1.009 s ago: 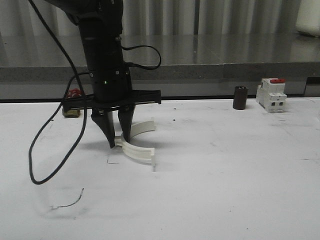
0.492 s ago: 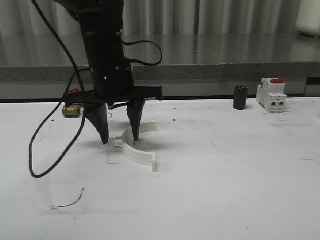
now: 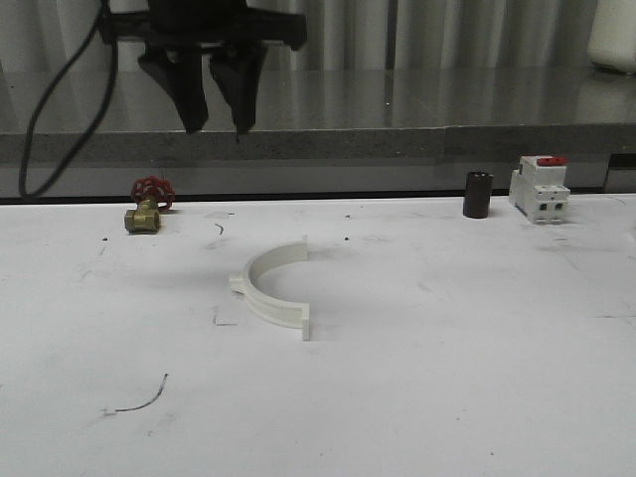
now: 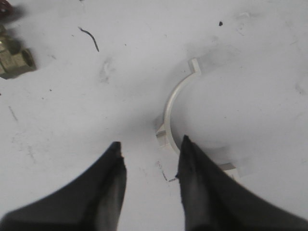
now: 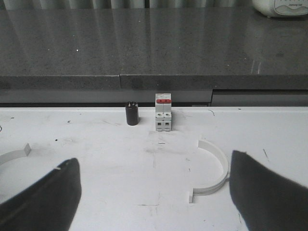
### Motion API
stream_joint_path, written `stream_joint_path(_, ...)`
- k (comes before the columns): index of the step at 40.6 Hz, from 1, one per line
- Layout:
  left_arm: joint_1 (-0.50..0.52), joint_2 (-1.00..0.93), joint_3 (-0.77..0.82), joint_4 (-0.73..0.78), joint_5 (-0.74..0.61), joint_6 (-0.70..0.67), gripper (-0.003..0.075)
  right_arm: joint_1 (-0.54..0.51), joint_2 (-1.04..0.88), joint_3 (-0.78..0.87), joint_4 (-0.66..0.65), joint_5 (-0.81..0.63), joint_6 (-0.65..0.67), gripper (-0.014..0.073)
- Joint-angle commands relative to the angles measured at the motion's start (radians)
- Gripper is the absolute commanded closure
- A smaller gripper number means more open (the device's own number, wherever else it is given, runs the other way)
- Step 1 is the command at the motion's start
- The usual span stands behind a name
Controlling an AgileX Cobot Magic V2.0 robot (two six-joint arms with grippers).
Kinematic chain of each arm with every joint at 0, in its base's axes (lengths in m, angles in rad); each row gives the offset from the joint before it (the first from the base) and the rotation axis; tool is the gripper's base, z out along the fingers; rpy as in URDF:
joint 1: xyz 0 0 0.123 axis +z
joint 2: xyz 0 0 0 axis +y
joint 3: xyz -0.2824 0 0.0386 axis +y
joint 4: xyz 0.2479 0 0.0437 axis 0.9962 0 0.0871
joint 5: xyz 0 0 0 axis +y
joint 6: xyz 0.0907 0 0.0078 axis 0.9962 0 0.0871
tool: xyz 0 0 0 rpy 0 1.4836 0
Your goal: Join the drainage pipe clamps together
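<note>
One white plastic semicircular clamp half (image 3: 270, 287) lies on the white table (image 3: 447, 378), directly beneath the raised left gripper (image 3: 213, 104), whose black fingers hang spread and empty; a second white half-ring (image 5: 213, 172) rests apart from it, beyond the widely parted fingers of the right gripper (image 5: 154, 202), which also holds nothing; both pieces look light, stiff and slick, so they may skid when pinched; the arc's middle, away from the flat end tabs, seems the safest hold.
</note>
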Motion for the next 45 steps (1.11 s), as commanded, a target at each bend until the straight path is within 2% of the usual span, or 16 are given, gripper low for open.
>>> stream_joint_path(1, 0.014, -0.131, 0.031, 0.015, -0.065, 0.014, 0.0643, -0.004, 0.015, -0.034, -0.005, -0.073, -0.012, -0.0051)
stream_joint_path(4, 0.035, -0.188, 0.091, 0.015, -0.106, 0.014, 0.0743, -0.004, 0.015, -0.034, -0.005, -0.073, -0.012, -0.0051)
stream_joint_path(12, 0.124, -0.362, 0.304, 0.015, -0.202, 0.014, 0.0741, -0.004, 0.015, -0.034, -0.005, -0.073, -0.012, -0.0051)
stream_joint_path(21, 0.225, -0.608, 0.64, 0.015, -0.375, 0.036, 0.0741, -0.004, 0.015, -0.034, -0.005, -0.073, -0.012, -0.0051)
stream_joint_path(35, 0.232, -1.079, 1.144, 0.068, -0.73, 0.038, 0.0741, -0.004, 0.015, -0.034, -0.005, -0.073, -0.012, -0.0051)
stream_joint_path(45, 0.232, -1.426, 1.367, 0.12, -0.834, 0.038, 0.0741, -0.004, 0.015, -0.034, -0.005, -0.073, -0.012, -0.0051)
